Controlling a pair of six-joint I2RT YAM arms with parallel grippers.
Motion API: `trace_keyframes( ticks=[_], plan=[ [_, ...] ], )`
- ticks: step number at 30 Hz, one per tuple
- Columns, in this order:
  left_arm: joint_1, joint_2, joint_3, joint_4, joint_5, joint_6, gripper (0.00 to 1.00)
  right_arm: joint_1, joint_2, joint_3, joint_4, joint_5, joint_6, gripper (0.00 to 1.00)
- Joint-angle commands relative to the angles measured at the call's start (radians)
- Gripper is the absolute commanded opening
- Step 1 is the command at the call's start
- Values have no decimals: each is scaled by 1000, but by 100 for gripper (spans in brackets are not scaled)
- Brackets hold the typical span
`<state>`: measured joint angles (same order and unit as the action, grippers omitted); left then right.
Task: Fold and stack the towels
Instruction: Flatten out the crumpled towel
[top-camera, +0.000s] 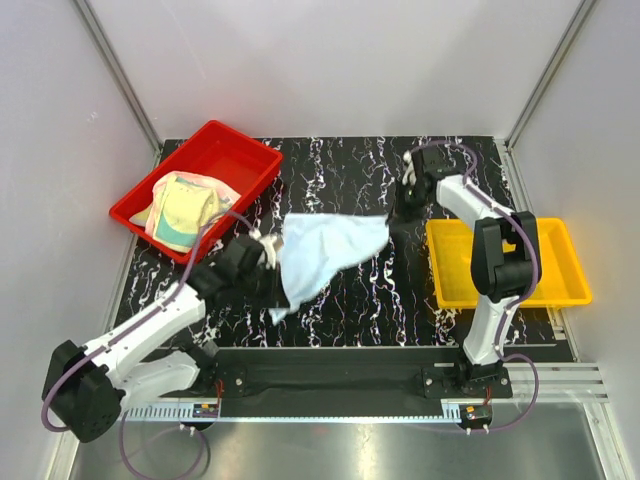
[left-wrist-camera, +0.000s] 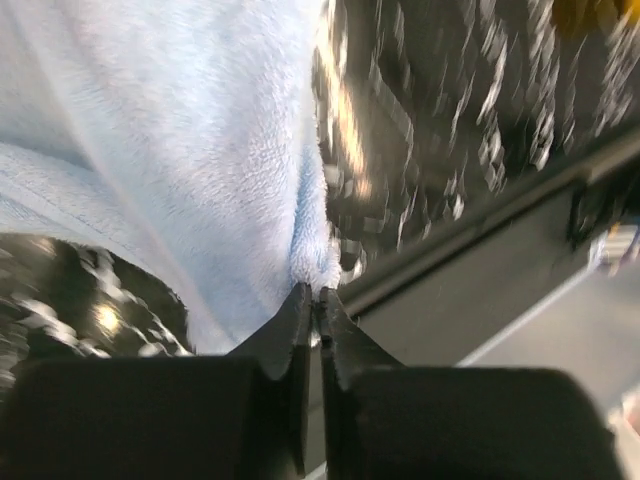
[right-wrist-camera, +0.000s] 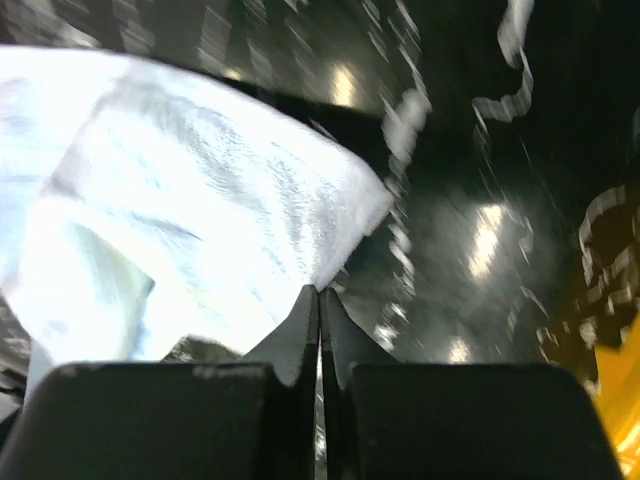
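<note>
A pale blue towel (top-camera: 325, 250) stretches across the middle of a black marbled table (top-camera: 400, 290), held between two robot arms. The left gripper (top-camera: 268, 250) is pinched nearly closed on the towel's left edge. The right gripper (top-camera: 393, 213) is fully closed on its far right corner. The towel's lower corner trails toward the near edge. A red tray (top-camera: 235, 155) at far left holds bundled towels (top-camera: 182, 208) in yellow, pink and teal. A yellow tray (top-camera: 560, 270) sits at right.

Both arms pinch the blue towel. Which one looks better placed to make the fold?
Probably the right gripper: its corner of the blue towel sticks out far from the bulk beside the left gripper.
</note>
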<state>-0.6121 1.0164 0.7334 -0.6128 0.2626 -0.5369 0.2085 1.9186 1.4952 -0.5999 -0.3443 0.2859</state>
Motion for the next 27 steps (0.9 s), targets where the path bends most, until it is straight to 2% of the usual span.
trace_keyframes(
  ticks=[1, 3, 4, 7, 8, 11, 13, 16, 20, 27],
  plan=[
    [-52, -42, -80, 152, 164, -95, 13, -3, -27, -55, -58, 123, -45, 0],
    [-67, -42, -83, 160, 216, -95, 28, -1, -47, -87, -64, 130, -45, 0],
    [-67, -42, -50, 150, 219, -72, 41, -3, -55, -101, -58, 131, -42, 0],
    [-61, 3, 88, 34, 68, 15, 55, -1, -85, -136, -38, 120, -47, 0],
    [-52, 37, 207, 9, -63, 41, 58, -1, -92, -142, -19, 116, -47, 0],
    [17, 203, 404, -47, -297, 113, 59, -1, -104, -164, 5, 105, -44, 0],
    [72, 348, 480, -48, -324, 141, 56, -1, -109, -165, 11, 88, -45, 0],
    [169, 514, 576, -48, -303, 153, 50, -1, -128, -171, 12, 88, -45, 0],
    [251, 612, 558, -2, -269, 129, 47, -1, -159, -190, 34, 68, -31, 0],
    [276, 737, 540, 137, -62, 137, 47, -3, -132, -188, 38, 79, -25, 0]
  ],
)
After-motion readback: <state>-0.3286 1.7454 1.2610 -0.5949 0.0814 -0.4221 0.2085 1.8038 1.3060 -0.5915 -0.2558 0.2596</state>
